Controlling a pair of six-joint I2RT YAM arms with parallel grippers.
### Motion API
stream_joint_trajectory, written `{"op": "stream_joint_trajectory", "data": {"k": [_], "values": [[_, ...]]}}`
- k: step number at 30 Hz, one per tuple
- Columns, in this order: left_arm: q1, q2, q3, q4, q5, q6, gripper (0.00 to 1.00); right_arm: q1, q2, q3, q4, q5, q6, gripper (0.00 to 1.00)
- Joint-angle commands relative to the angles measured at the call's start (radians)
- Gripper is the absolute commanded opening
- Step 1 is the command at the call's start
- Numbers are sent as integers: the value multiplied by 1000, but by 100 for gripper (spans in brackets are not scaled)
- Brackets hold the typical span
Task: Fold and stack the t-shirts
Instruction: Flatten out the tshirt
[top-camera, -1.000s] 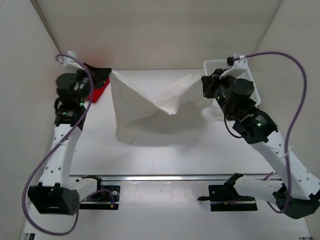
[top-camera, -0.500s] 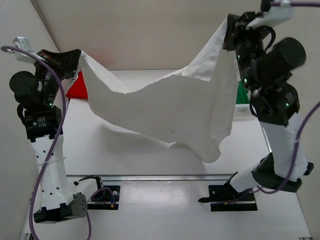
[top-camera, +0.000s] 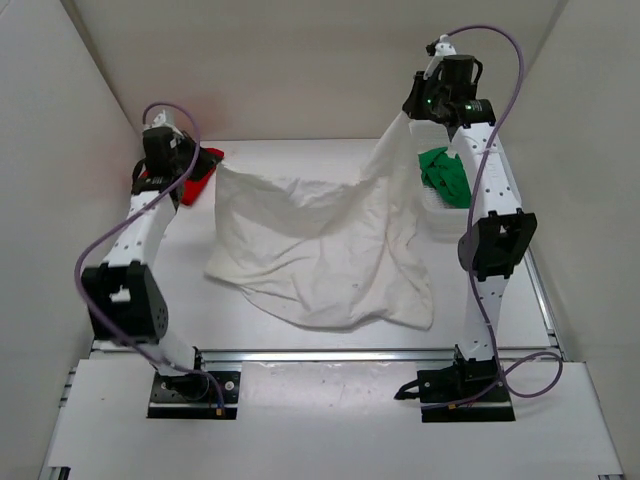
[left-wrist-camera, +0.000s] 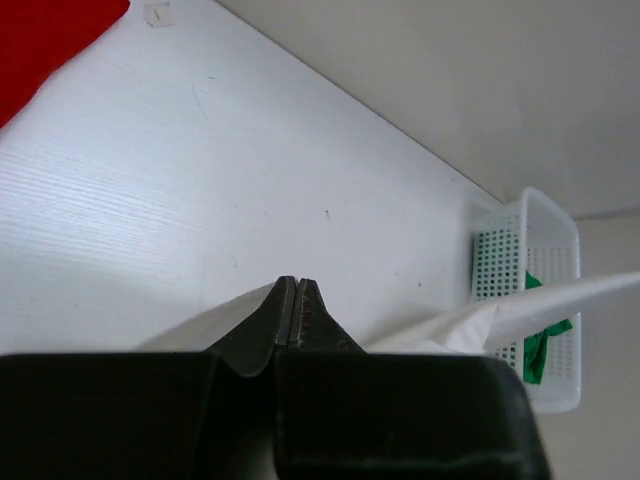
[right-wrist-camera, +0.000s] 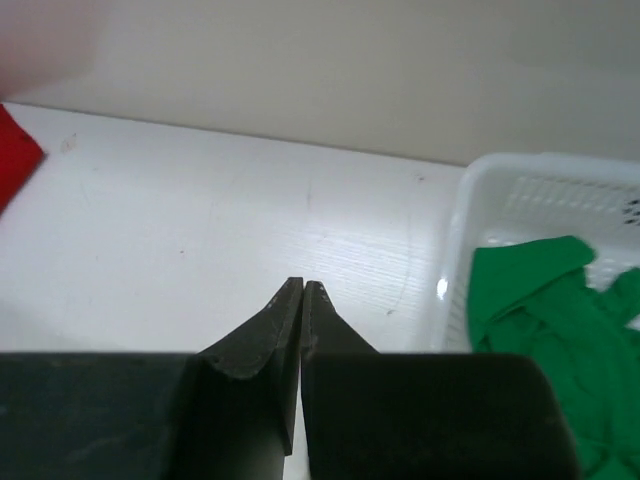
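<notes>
cloth this soft has no stiffness of its own. the off-white shirt (top-camera: 320, 250) sags between its two held corners, most of it lying rumpled on the bench (top-camera: 190, 310), with one edge rising steeply at the right. your left fingers (left-wrist-camera: 283, 318) are clenched on its back-left corner, well above the bench, just beside the red shirt (left-wrist-camera: 50, 30). your right fingers (right-wrist-camera: 285, 322) are clenched too, and from above they pinch the opposite corner high up, near the basket (left-wrist-camera: 500, 270) that holds the green shirt (right-wrist-camera: 540, 300). the shirt looks light and not slippery, but a thin edge may creep out of a pinch under a sharp tug. your best holds are probably hems, shoulders or seams, where the layers double. space them wide so it hangs flat, and expect the wrinkles to drag rather than slide.
</notes>
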Motion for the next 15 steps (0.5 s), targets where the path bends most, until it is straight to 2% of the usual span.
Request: {"op": "stream_joint_trajectory", "data": {"k": [1,3,5,8,11,13,15], "values": [[-4,70,208,27,-5,2,0,-21,-57,159,117,-92,81,0],[-1,119,333,-8,3,-9,0,-33,-84,150,188,-93,109,0],[17,151,472,-19,23,-29,0,-12,-133,181,248,-17,66,0],[66,168,562,26,84,-110,0,14,-221,162,340,25,46,0],[97,174,626,24,81,-123,0,-19,-262,170,375,-48,86,0],[102,147,614,23,69,-117,0,-44,-282,156,365,-92,110,0],[128,70,509,79,66,-123,0,-65,-307,127,328,-157,132,0]]}}
